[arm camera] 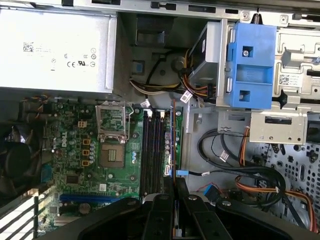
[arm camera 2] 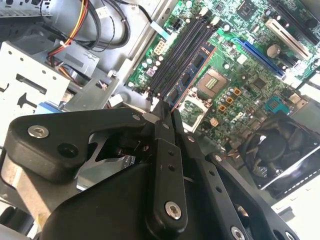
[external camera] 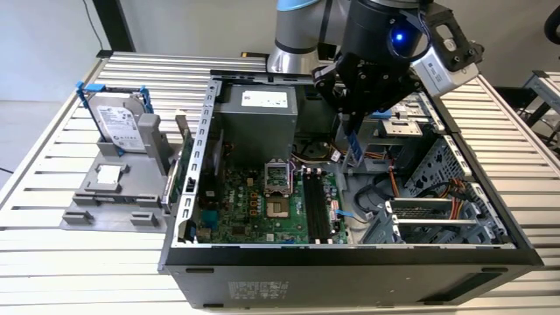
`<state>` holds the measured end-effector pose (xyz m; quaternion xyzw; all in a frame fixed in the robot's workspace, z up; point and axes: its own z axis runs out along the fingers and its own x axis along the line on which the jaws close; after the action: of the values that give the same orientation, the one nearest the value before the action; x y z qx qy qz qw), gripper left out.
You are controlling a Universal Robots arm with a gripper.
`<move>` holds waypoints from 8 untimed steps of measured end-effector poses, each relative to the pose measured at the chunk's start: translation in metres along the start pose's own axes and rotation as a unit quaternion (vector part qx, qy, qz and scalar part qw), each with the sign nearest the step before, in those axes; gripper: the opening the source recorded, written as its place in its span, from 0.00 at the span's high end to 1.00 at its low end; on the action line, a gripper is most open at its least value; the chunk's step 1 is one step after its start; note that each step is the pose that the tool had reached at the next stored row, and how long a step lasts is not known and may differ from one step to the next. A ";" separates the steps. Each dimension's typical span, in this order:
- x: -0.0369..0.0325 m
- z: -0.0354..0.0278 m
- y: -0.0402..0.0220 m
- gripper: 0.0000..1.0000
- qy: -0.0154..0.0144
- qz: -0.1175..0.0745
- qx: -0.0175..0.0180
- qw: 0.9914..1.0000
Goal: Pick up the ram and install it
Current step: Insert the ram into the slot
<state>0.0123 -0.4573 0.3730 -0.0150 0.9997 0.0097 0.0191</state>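
My gripper [external camera: 351, 129] hangs inside the open computer case, shut on the ram [external camera: 353, 149], a thin blue-green stick with black chips held on edge below the fingers. In the second wrist view the ram [arm camera 2: 194, 67] runs out from the shut fingertips [arm camera 2: 165, 114] alongside the black memory slots [arm camera 2: 177, 55]. In the first wrist view the ram [arm camera: 173, 142] appears edge-on as a thin line just beside the memory slots [arm camera: 152, 150], rising from my gripper [arm camera: 174, 186]. It is held above the motherboard [external camera: 254, 210], not seated in a slot [external camera: 319, 207].
A silver power supply [external camera: 258, 108] fills the case's back. The CPU socket [external camera: 275, 178] lies beside the slots, and a fan [arm camera 2: 272, 150] sits further off. A drive cage [external camera: 437, 220], cables [arm camera: 250, 175] and a blue bracket [arm camera: 250, 65] crowd the exterior view's right. A hard drive [external camera: 118, 121] stands outside.
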 end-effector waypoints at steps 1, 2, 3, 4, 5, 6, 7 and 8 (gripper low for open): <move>0.0000 0.0009 0.0000 1.00 0.000 0.000 0.000 1.000; 0.0001 0.0018 0.0000 1.00 0.000 0.000 0.000 1.000; 0.0001 0.0027 -0.0001 1.00 0.000 0.000 0.000 1.000; 0.0002 0.0038 -0.0001 1.00 0.000 0.000 0.000 1.000; 0.0002 0.0049 -0.0001 1.00 0.000 0.000 0.000 1.000; 0.0002 0.0060 -0.0001 1.00 0.000 0.000 0.000 1.000; 0.0003 0.0071 -0.0001 1.00 0.000 0.000 0.000 1.000; 0.0003 0.0080 -0.0001 1.00 0.000 0.000 0.000 1.000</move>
<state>0.0123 -0.4573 0.3650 -0.0150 0.9997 0.0096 0.0191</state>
